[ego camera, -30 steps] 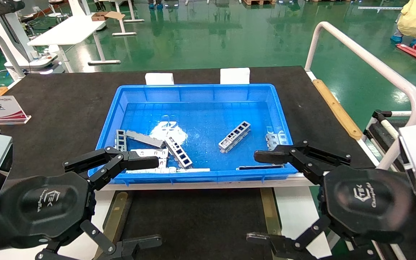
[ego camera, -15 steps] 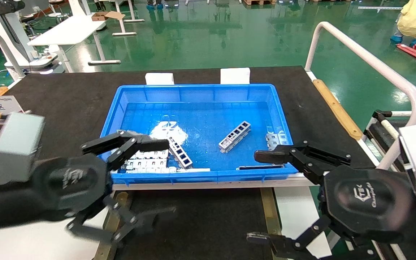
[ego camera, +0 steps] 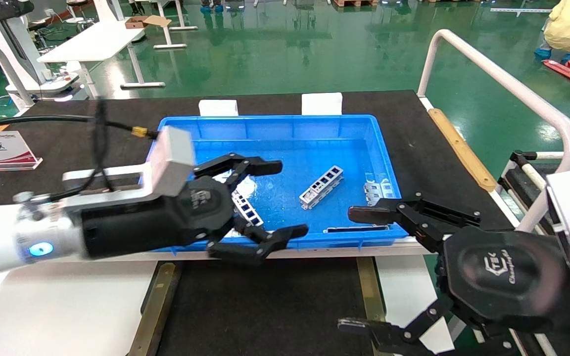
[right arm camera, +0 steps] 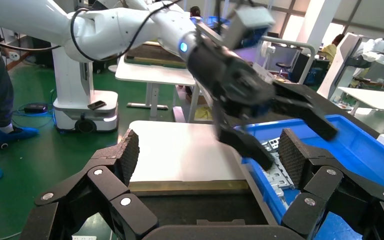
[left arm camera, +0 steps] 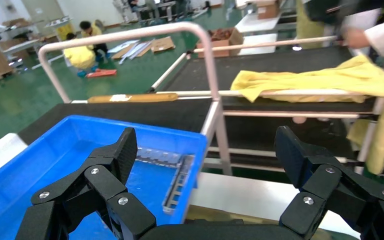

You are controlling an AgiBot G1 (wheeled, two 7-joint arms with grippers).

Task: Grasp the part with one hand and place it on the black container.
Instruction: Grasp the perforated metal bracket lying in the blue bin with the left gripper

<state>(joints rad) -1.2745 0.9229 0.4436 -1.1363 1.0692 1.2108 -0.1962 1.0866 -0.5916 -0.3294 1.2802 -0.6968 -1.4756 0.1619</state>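
Here the left end effector hangs spread wide and empty over the near-left part of the blue bin. The part lies inside the bin, right of it. The right end effector waits wide open beside the bin's near-right corner.
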